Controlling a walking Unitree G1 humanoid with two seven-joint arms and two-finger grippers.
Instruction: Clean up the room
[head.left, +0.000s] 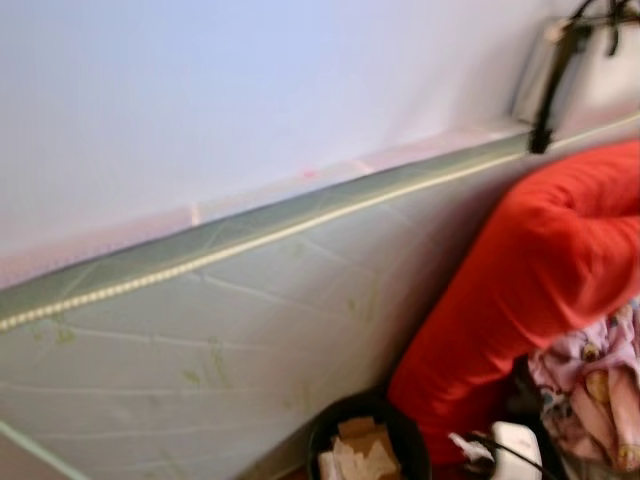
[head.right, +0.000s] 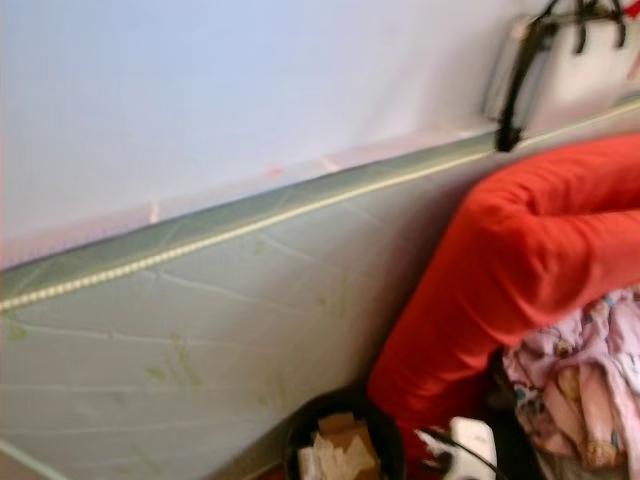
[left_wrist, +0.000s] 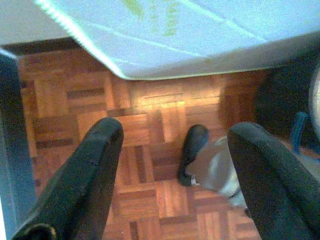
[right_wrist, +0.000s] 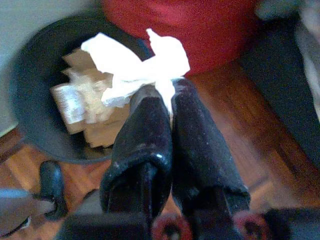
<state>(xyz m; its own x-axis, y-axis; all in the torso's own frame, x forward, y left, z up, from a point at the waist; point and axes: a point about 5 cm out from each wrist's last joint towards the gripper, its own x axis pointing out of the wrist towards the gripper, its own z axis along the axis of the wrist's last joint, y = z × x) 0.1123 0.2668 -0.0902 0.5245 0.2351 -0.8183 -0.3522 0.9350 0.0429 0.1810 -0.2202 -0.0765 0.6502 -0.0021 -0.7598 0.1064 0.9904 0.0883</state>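
A pale mattress (head.left: 200, 340) with green piping stands on edge against a white wall (head.left: 250, 90), taking up most of the head views. To its right a big red cushion (head.left: 520, 290) slumps against it, with a heap of pink patterned cloth (head.left: 595, 385) beside that. On the parquet floor (left_wrist: 150, 165) at the foot of the mattress sits a round black bin (head.left: 368, 438), already holding scraps of brown card and paper. Up on the wall to the right hang some black straps, too blurred to identify.

The right gripper (right_wrist: 167, 107) has its two black fingers pressed together on a crumpled white tissue (right_wrist: 135, 62), which sticks out from the tips. In the right wrist view the tissue hangs just in front of the bin's open mouth, seemingly above it or near its rim; the exact height is unclear. The left gripper (left_wrist: 172, 145) is wide open and holds nothing, pointing down at the floor, where a dark shoe-like shape shows (probably the robot's own foot).

Judging by this, the tissue is picked up and brought to the bin but not yet dropped; letting go is what remains for this item. The cloth heap looks untidied.
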